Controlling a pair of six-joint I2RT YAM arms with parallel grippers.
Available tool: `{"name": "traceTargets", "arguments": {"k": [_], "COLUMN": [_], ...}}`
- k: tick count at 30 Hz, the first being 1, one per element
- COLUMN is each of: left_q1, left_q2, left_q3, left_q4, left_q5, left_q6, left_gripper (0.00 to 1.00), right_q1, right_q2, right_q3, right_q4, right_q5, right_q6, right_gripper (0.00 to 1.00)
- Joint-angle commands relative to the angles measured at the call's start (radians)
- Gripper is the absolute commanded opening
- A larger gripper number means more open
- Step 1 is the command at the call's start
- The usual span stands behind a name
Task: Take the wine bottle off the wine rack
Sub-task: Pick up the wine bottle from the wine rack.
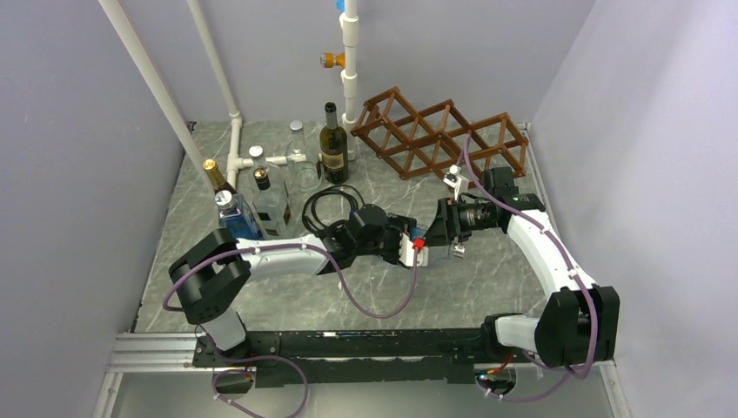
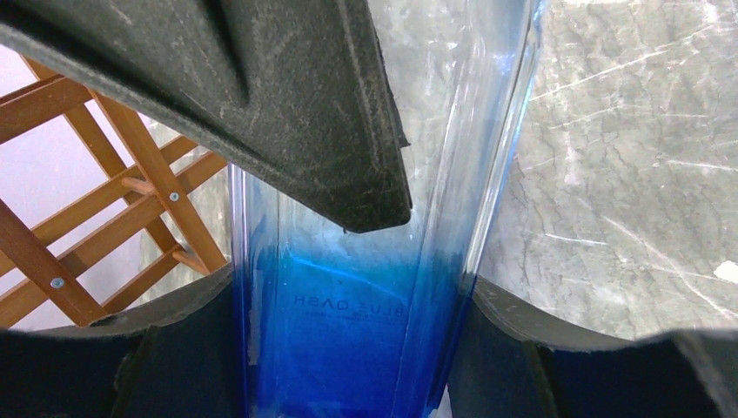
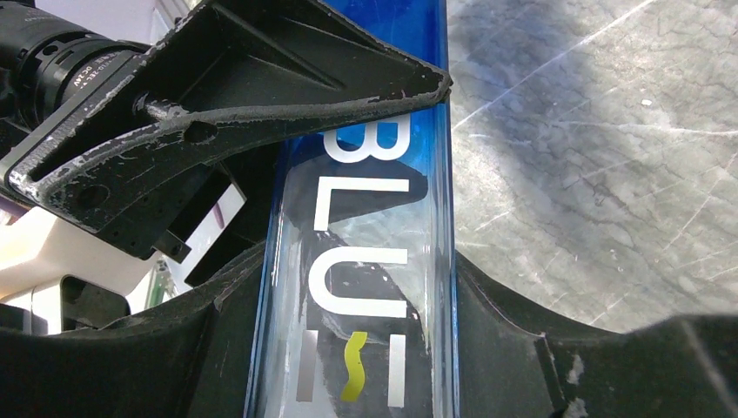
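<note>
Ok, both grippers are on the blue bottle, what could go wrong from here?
1. The left gripper and right gripper both clamp the smooth blue glass bottle; uneven pulls could make it slip or twist.
2. The upright bottles stand close behind the left arm; a swing could topple them.

Overhead view: one wooden wine rack (image 1: 439, 135) at upper right. Six bottles stand at centre left: one dark wine bottle (image 1: 332, 144), two clear bottles (image 1: 301, 161), one gold-topped bottle (image 1: 217, 178), one black-capped bottle (image 1: 266, 202) and one square blue bottle (image 1: 230, 218). A seventh, a blue glass bottle (image 3: 365, 261), fills both wrist views. Three white pipes (image 1: 350, 61) across the top. Two robot arms (image 1: 278, 257). One coiled black cable (image 1: 335, 202).
</note>
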State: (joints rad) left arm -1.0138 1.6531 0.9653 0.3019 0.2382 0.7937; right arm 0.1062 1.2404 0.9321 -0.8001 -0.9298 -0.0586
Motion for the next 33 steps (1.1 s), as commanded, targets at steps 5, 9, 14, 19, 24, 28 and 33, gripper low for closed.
{"name": "traceTargets", "arguments": {"k": [5,9,14,19,24,28,33], "left_q1": [0.002,-0.003,-0.006,-0.008,-0.008,-0.008,-0.009], "left_q2": [-0.071,-0.095,-0.123,-0.14,-0.16,-0.185,-0.224], "left_q3": [0.015,0.0,-0.028,-0.048,-0.068,-0.082,-0.107], "left_q4": [0.15,0.161,0.167,0.173,0.213,0.236,0.26], "left_q5": [-0.034,-0.041,-0.035,-0.029,-0.027,-0.02,-0.009], "left_q6": [-0.052,-0.054,-0.051,-0.054,-0.089,-0.126,-0.177], "left_gripper": [0.0,0.0,0.0,0.0,0.0,0.0,0.0], "right_q1": [0.0,-0.006,-0.037,-0.057,-0.067,-0.079,-0.091], "right_q2": [-0.029,-0.023,-0.026,-0.052,-0.073,-0.091,-0.099], "right_q3": [0.104,0.131,0.16,0.151,0.164,0.174,0.226], "right_q4": [-0.057,-0.121,-0.18,-0.18,-0.192,-0.194,-0.255], "right_q5": [-0.234,-0.263,-0.285,-0.291,-0.307,-0.312,-0.325], "right_q6": [-0.233,-0.313,-0.375,-0.379,-0.39,-0.398,-0.461], "right_gripper": [0.73,0.99,1.0,1.0,1.0,1.0,1.0]}}
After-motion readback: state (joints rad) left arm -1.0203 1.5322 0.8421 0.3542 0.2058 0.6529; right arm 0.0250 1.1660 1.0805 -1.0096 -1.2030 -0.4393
